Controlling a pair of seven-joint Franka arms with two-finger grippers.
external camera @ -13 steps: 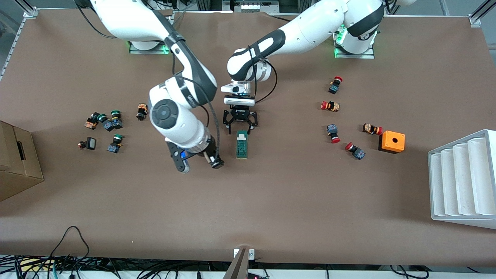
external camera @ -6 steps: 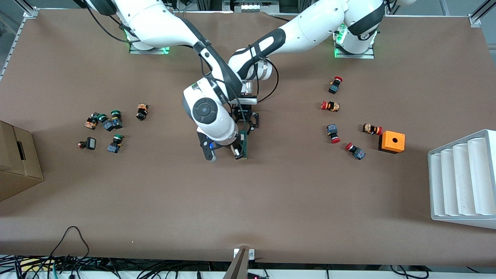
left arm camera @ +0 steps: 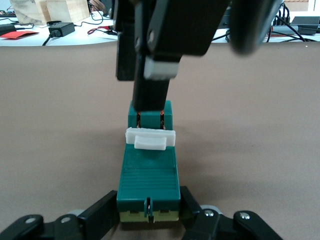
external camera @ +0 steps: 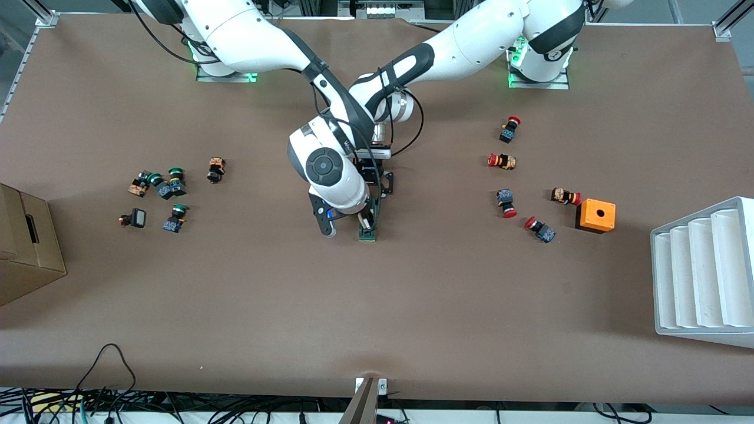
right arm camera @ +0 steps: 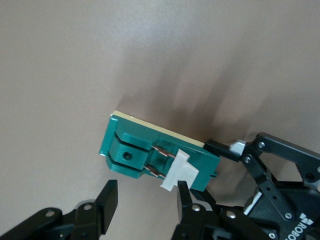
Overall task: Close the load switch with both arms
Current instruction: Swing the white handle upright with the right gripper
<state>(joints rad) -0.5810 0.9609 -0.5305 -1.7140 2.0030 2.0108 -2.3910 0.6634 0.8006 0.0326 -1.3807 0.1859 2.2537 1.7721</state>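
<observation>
The load switch [external camera: 368,234] is a dark-green block with a white tab [left arm camera: 150,137], lying flat mid-table. My left gripper [left arm camera: 148,210] is shut on the end of the load switch [left arm camera: 149,170] that lies farther from the front camera, one finger on each side wall. My right gripper [external camera: 366,224] hangs low over the end nearer to that camera and hides most of the block in the front view. In the right wrist view the right gripper [right arm camera: 145,197] is open, with one finger [right arm camera: 182,197] beside the white tab [right arm camera: 177,172] and bare table between the fingers.
Red-capped push buttons [external camera: 506,203] and an orange box [external camera: 595,215] lie toward the left arm's end. A white ridged tray [external camera: 701,271] stands past them. Green-capped buttons [external camera: 171,188] and a cardboard box [external camera: 26,247] are toward the right arm's end.
The right arm swung in from beside the switch until its gripper was over it. The left gripper, open one second ago, shut on the switch's end.
</observation>
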